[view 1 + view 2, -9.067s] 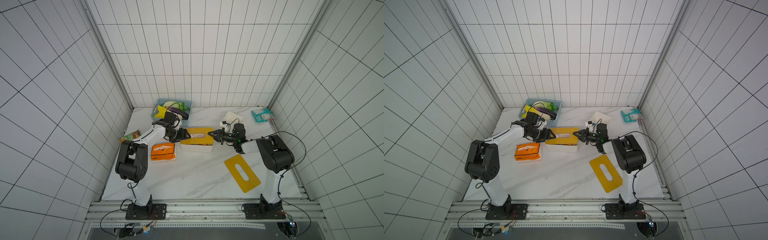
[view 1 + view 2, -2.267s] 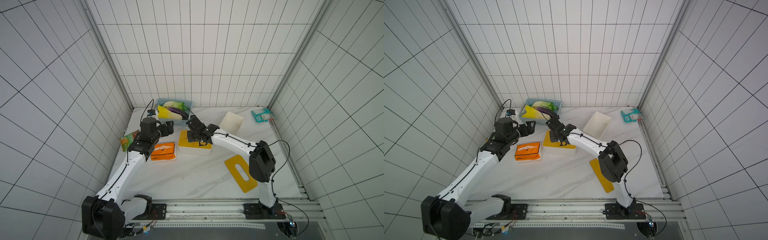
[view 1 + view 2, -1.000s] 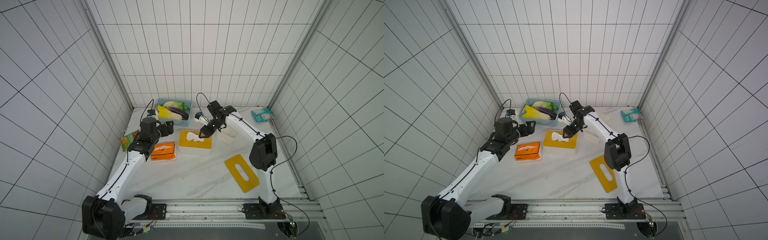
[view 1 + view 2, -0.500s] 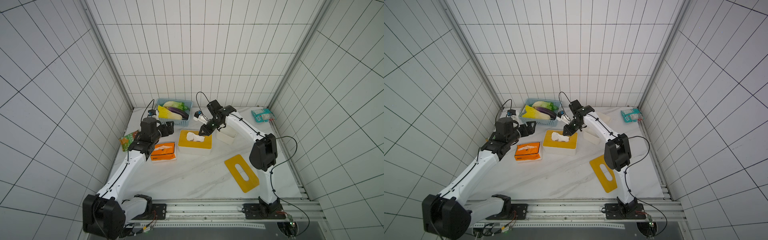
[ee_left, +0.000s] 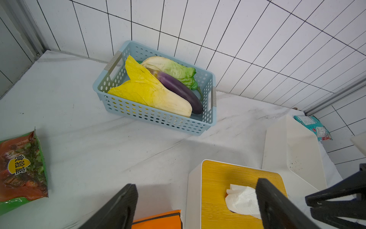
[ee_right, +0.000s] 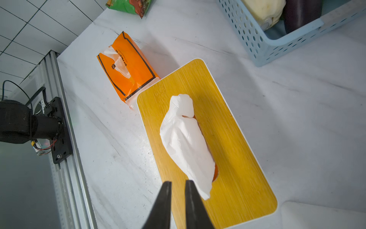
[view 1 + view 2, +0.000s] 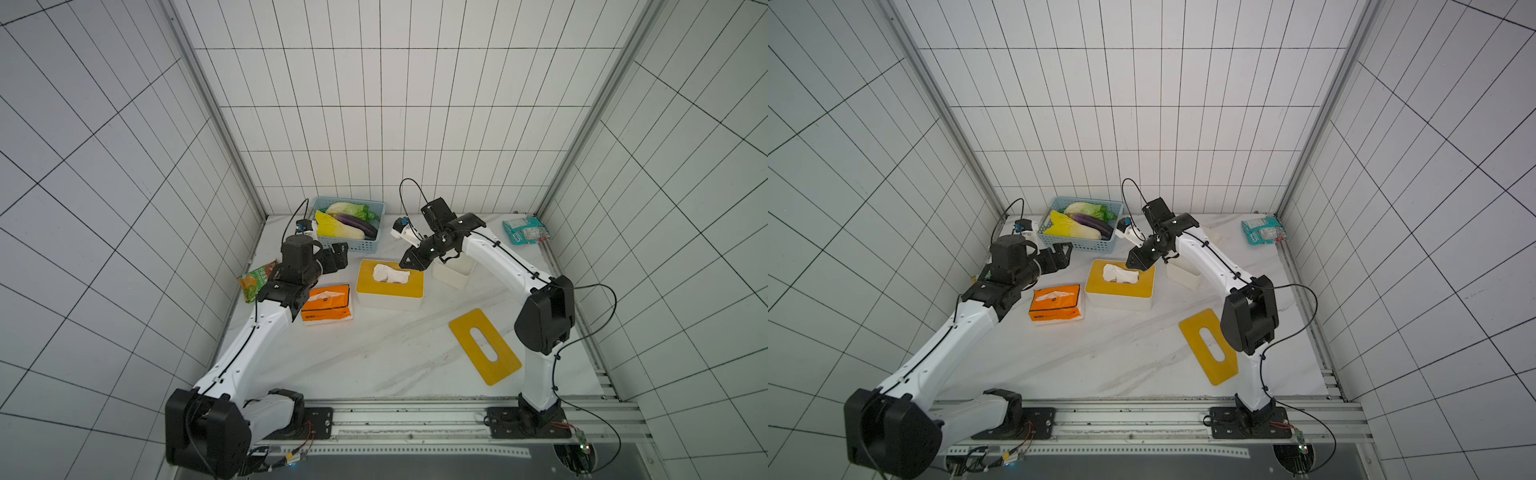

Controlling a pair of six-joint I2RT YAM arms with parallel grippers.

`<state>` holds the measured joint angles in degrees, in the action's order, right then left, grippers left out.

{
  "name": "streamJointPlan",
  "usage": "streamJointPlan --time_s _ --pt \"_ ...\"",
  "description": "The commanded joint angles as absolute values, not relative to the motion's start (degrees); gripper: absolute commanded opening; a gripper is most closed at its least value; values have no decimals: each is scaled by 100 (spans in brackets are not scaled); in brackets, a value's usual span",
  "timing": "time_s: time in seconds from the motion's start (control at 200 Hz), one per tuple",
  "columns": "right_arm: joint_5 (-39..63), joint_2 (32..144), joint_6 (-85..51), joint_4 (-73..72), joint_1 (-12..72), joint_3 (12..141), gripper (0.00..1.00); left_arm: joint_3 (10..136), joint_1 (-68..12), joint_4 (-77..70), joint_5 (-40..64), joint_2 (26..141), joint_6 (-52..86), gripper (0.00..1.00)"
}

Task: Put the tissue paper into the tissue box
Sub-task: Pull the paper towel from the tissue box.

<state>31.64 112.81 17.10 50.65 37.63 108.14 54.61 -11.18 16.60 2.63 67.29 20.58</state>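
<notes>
Nearest the rail, a loose yellow lid lies flat on the worktop, slot up, with no print on it that I can see.

Next back is the orange tissue pack. It carries black lettering, too small in both top views and upside down in the right wrist view, so I can't read it. The left claw hovers over it with jaws wide and nothing in them. Beside it is a green snack bag with a yellow badge of three Chinese characters; the first looks like 食.

Now the tissue box, white walls and yellow wood-grain top. The tissue paper sprouts from its slot and drapes along the lid, one end twisted into a knob. A sliver of orange shows in the slot beneath.

The right claw hangs just off the tissue's loose corner, jaws a narrow gap apart, gripping nothing.

That sheet is feather-light, limp and easy to tear, and it will crumple rather than push. I'd pinch the twisted knob or the free corner, gently.

Just beyond the box sits a plain white tub. At the wall is the blue basket of vegetables, and far off a teal packet with print too small to read
</notes>
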Motion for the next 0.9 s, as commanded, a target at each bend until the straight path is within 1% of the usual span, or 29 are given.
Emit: streamJointPlan --time_s 0.0,0.06,0.17,0.39,0.48,0.615,0.7,0.79,0.849,0.899 --pt "2934 11236 1720 4975 3823 10713 45 5572 -1099 1617 304 6776 2043 92" --pt "2893 11314 1755 4974 3830 10745 50 5588 -1099 1626 304 6785 2041 92" --pt "2927 11514 1793 4975 3840 10854 53 5575 -1099 1626 294 6771 2037 92" --pt "2870 11823 1874 4975 3920 10968 53 5581 -1099 1626 292 6783 2039 92" --pt "2776 11921 1868 4976 3951 11027 51 5588 -1099 1626 302 6785 2039 92" --pt "2687 12047 1874 4975 3994 11103 42 5581 -1093 1626 304 6794 2039 92" --pt "2604 12092 1896 4977 4030 11140 32 5581 -1095 1635 300 6794 2039 92" --pt "2507 12083 1907 4975 4059 11136 18 5582 -1091 1635 303 6797 2039 92" --pt "2449 12029 1915 4975 4078 11105 12 5581 -1093 1635 299 6794 2038 92" --pt "2404 11953 1928 4975 4102 11052 10 5588 -1090 1635 309 6809 2039 92"
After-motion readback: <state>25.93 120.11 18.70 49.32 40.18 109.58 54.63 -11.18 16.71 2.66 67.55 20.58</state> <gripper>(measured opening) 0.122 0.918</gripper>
